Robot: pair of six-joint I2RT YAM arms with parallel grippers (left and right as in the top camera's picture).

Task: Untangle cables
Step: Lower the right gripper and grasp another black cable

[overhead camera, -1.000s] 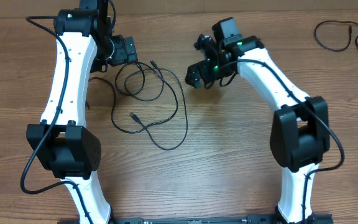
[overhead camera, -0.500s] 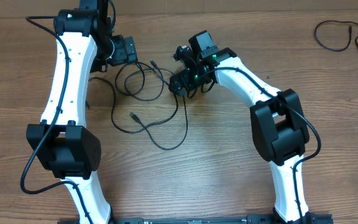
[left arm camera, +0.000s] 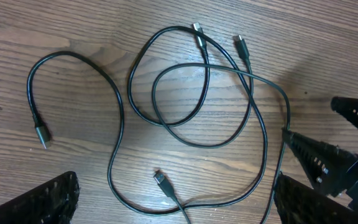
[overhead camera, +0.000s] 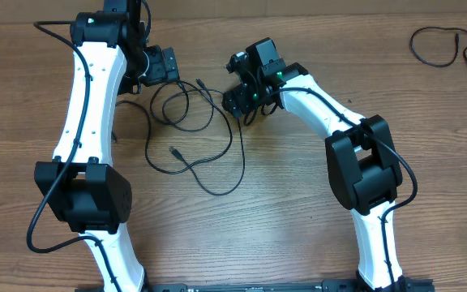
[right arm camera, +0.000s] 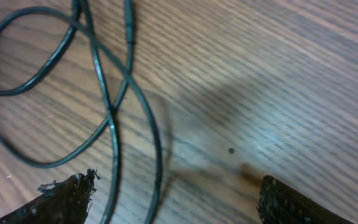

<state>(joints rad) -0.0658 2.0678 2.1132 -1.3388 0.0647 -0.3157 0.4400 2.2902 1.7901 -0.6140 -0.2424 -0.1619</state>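
Observation:
Two thin black cables lie in overlapping loops on the wooden table, between the arms. In the left wrist view the cables spread out flat, with a silvery plug at the left and three other small plug ends. My left gripper hovers open above them, a plug end lying below its gap. My right gripper stands open at the right edge of the loops. Two strands of cable run between its fingers, close to the left finger. Its fingers also show in the left wrist view.
Another black cord lies coiled at the far right corner of the table. Both white arms reach in from the near edge, the left arm along the left side of the loops.
My right gripper has moved left to the edge of the loops, and its jaws have narrowed a little. The left arm and the cables have not moved.

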